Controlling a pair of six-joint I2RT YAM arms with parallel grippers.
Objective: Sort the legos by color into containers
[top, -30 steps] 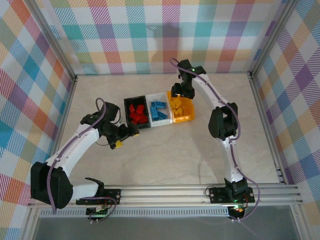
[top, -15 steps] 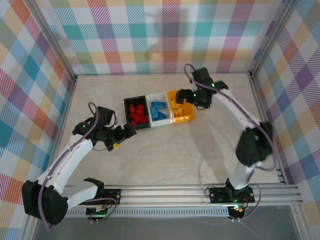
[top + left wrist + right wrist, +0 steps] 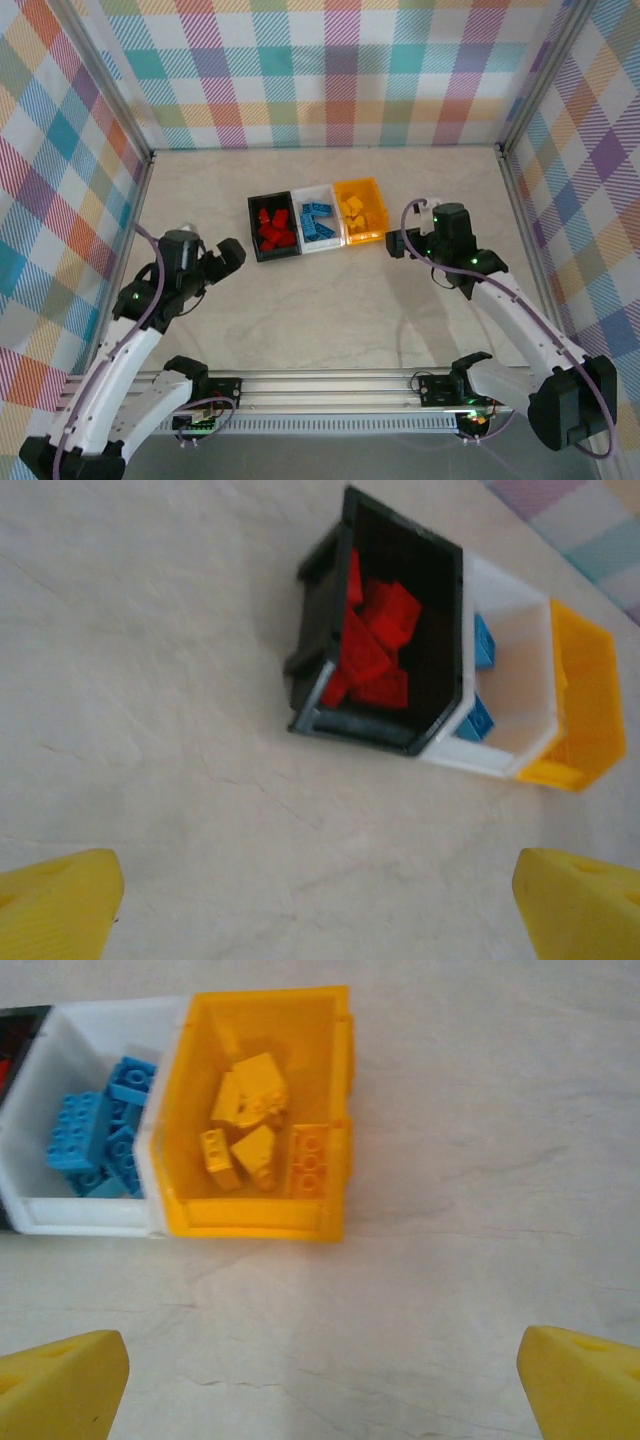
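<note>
From above, I am seeing the three containers sitting in a row, touching side by side, at the far middle of the table (image 3: 330, 310). The black bin (image 3: 252, 228) is holding the red bricks (image 3: 274, 230), the white bin (image 3: 322, 247) is holding the blue bricks (image 3: 318, 220), and the orange-yellow bin (image 3: 384, 210) is holding the yellow bricks (image 3: 356, 212). My left claw (image 3: 228, 255) is hanging near the black bin's left side. My right claw (image 3: 398, 243) is hanging just beside the orange-yellow bin's near right corner. I am finding no loose brick on the bare tabletop, though my own arms are covering some patches of it.

Through my left wrist camera, I am looking down at the black bin (image 3: 318, 650) with only red bricks (image 3: 380, 640) piled in it. The white bin (image 3: 520, 670) is showing a few blue bricks (image 3: 482, 640) against its wall. My left claw (image 3: 320, 920) is standing spread wide, with nothing between its fingertips (image 3: 55, 905).

Through my right wrist camera, I am looking at the orange-yellow bin (image 3: 250, 1225) with only yellow bricks (image 3: 250, 1110) inside, and the white bin (image 3: 80, 1222) with only blue bricks (image 3: 100, 1140). My right claw (image 3: 320, 1390) is also spread wide and carrying nothing.

I am judging the sort as good as done: each colour is lying in its own bin, with none mixed as far as I can see. Nothing seems left beyond checking the hidden patches.
</note>
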